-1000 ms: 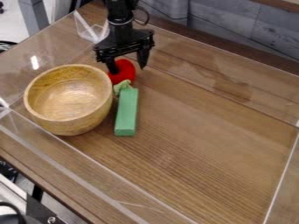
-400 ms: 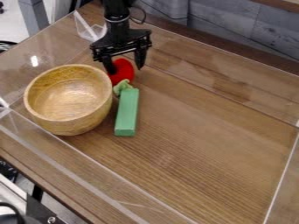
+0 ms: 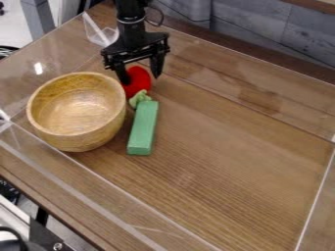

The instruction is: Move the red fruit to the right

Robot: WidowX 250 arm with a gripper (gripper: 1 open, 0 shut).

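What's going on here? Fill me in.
A single robot arm's gripper points straight down over the small red strawberry-like fruit, jaws open on either side of it, not closed on it. The fruit sits on the wooden table next to the round wooden bowl, at the far end of the flat green rectangular block. It has not yet been moved to the right.
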